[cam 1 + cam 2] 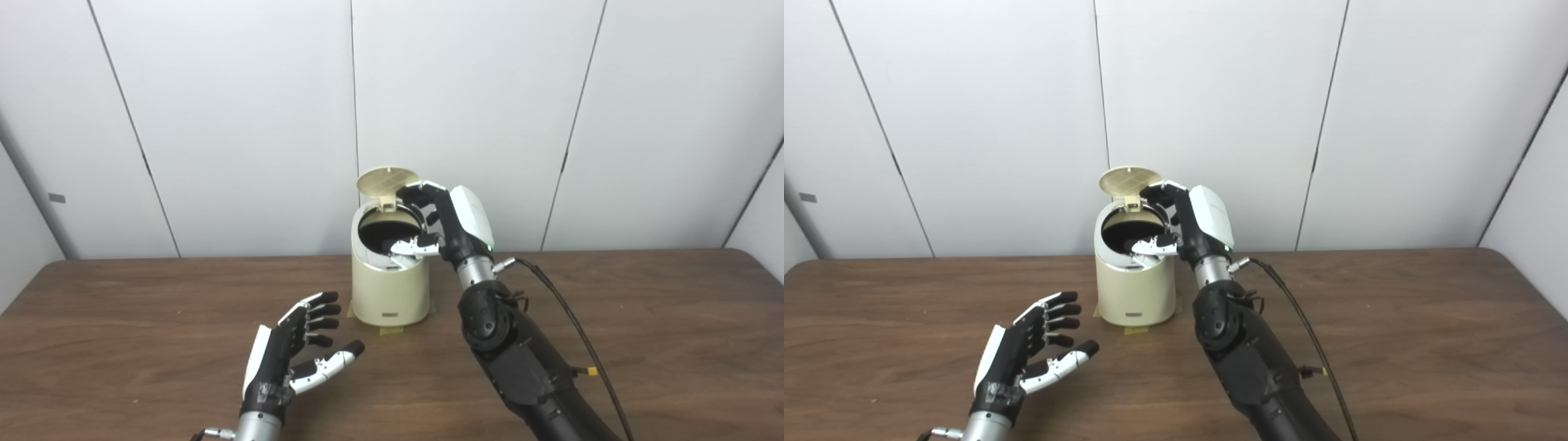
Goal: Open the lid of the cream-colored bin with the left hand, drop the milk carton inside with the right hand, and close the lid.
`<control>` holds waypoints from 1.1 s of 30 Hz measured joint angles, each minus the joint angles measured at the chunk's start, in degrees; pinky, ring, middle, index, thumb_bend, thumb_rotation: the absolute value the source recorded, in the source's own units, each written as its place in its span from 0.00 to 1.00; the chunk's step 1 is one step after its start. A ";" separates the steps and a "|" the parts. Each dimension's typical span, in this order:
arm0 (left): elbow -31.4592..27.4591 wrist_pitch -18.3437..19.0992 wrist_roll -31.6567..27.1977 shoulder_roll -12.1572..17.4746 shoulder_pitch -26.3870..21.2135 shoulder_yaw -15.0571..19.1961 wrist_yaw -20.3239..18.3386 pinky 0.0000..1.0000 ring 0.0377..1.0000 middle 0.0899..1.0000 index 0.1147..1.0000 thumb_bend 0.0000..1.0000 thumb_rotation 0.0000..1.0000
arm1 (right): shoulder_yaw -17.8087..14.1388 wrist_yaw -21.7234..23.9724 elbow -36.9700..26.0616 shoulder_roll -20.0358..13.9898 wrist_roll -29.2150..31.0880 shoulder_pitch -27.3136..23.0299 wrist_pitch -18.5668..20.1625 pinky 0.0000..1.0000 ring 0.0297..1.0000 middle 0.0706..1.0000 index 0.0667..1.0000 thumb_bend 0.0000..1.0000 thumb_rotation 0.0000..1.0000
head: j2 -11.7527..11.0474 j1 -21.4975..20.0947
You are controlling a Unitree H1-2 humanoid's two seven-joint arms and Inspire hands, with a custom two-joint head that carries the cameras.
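Observation:
The cream-colored bin (390,288) stands at the middle of the wooden table (643,331). Its round lid (388,182) is tipped up at the back, and the dark inside shows. My right hand (444,223) hovers at the bin's right rim, fingers spread over the opening and thumb reaching across its front edge; nothing shows in its grasp. No milk carton appears in either view. My left hand (294,352) rests low in front of the bin, to its left, palm turned right, fingers apart and empty.
White wall panels (245,122) rise right behind the table. A black cable (582,343) runs from my right wrist down across the tabletop. Small tape strips (392,331) mark the bin's base.

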 measured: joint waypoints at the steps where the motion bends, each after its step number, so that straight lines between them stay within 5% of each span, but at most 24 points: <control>1: 0.00 0.00 0.00 0.02 0.00 0.01 0.00 0.61 0.70 0.73 0.75 0.72 0.16 | -0.19 -0.06 -1.74 0.01 0.29 0.92 -0.26 0.44 0.59 0.71 0.69 0.84 0.12 | 0.00 0.00; 10: 0.01 -0.01 -0.03 0.36 0.00 0.01 0.01 0.61 0.70 0.73 0.75 0.72 0.17 | -5.38 0.19 -19.87 0.30 5.60 11.17 -3.73 0.32 0.44 0.60 0.60 0.76 0.03 | -0.26 0.27; 15: 0.02 -0.02 -0.23 0.70 0.00 0.16 -0.02 0.61 0.70 0.73 0.75 0.71 0.16 | -9.25 0.74 -26.68 -0.63 8.89 16.67 -4.24 0.23 0.29 0.42 0.54 0.77 0.10 | -0.44 0.62; 18: 0.03 -0.04 -0.50 1.02 0.00 0.21 -0.08 0.61 0.70 0.73 0.75 0.71 0.16 | -11.01 1.00 -27.67 -1.32 10.72 19.75 -4.56 0.23 0.28 0.40 0.56 0.76 0.10 | -0.35 0.53; 26: 0.04 -0.04 -0.50 2.02 0.00 0.24 -0.18 0.61 0.70 0.73 0.75 0.71 0.15 | -12.17 1.57 -27.76 -1.43 12.71 25.20 -6.69 0.29 0.37 0.51 0.60 0.77 0.15 | -0.62 0.35; 33: 0.03 -0.08 -1.89 2.33 0.01 0.84 -0.34 0.61 0.72 0.75 0.76 0.73 0.17 | -10.44 14.46 -32.53 -5.45 23.14 29.12 -6.58 0.55 0.68 0.80 0.80 0.77 0.23 | -1.23 0.88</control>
